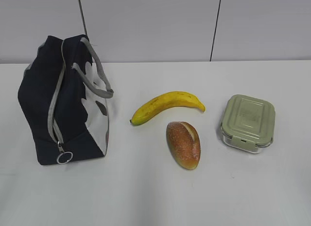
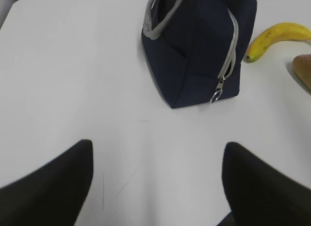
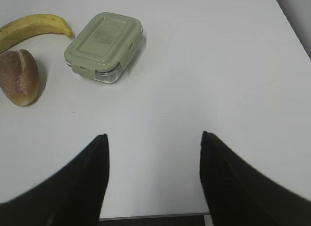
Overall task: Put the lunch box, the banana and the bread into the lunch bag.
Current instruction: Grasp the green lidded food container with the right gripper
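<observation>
Lunch bag (image 1: pixel 60 102) stands upright at the left of the white table (image 1: pixel 155 197), navy fabric with a grey zipper band running down its near end. Ring pull (image 1: pixel 64 158) hangs at the bottom of that band. Grey handle (image 1: pixel 99 73) loops over toward the white patterned side.

Banana (image 1: pixel 166 105) lies right of the bag, apart from it, greenish tip toward the bag. Bread roll (image 1: pixel 183 144) sits just in front of the banana, close to it; contact cannot be told. Lunch box (image 1: pixel 248 122) rests at the right, green lid on, near the roll but clear of it.

Left gripper (image 2: pixel 158 182): fingers (image 2: pixel 48 192) spread wide, nothing between them, over bare table. Bag stands well ahead of it in the left wrist view, ring pull facing the gripper; banana and an edge of the roll show at the far right of that view.

Right gripper (image 3: pixel 153 180): fingers (image 3: pixel 243 187) spread, empty, over bare table at the near edge. Lunch box lies ahead and to its left, well apart; roll and banana farther left.

Neither arm shows in the exterior view.
</observation>
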Controlling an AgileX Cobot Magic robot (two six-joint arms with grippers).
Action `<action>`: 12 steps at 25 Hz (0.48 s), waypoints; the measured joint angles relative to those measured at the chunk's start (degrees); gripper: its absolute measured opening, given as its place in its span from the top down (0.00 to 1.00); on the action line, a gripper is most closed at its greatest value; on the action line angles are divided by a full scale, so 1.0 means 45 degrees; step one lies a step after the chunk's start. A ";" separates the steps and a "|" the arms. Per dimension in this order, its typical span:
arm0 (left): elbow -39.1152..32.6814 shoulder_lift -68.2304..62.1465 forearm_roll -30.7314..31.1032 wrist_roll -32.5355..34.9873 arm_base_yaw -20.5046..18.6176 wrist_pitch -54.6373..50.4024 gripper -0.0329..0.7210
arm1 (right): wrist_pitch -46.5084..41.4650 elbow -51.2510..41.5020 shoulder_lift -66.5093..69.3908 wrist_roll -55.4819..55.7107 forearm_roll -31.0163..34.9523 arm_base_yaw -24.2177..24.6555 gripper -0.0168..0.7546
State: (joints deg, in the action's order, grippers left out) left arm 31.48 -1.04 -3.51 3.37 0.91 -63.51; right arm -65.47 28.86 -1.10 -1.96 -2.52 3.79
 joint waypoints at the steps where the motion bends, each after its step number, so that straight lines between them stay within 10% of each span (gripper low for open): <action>1: 0.0235 -0.0275 0.0000 0.0000 0.0000 0.0068 0.24 | 0.0000 0.0000 0.0000 0.0000 0.0000 0.0000 0.41; 12: 0.4548 -0.7581 -0.1958 0.0000 0.0000 0.1177 0.24 | 0.0000 0.0000 0.0000 0.0000 0.0000 0.0000 0.41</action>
State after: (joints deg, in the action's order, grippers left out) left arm 51.94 -35.15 -12.32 3.37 0.91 -58.21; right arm -65.47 28.86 -1.10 -1.96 -2.52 3.79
